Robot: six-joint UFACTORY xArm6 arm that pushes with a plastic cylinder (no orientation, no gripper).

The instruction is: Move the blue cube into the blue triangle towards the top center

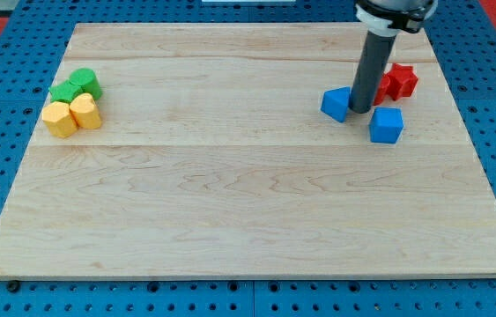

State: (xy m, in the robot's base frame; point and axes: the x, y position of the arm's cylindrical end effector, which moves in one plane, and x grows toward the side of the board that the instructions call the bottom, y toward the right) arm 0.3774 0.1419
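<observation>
A blue cube (386, 125) lies at the view's right, just right of and below my tip (360, 110). A blue triangle-like block (336, 104) lies immediately left of my tip, touching or nearly touching the rod. The dark rod comes down from the view's top right and stands between the two blue blocks. The rod hides part of a red block behind it.
Red blocks (398, 81) sit right of the rod, near the board's right edge. At the view's left, two green blocks (77, 86) and two yellow blocks (71, 115) cluster together. The wooden board (230, 194) rests on a blue pegboard.
</observation>
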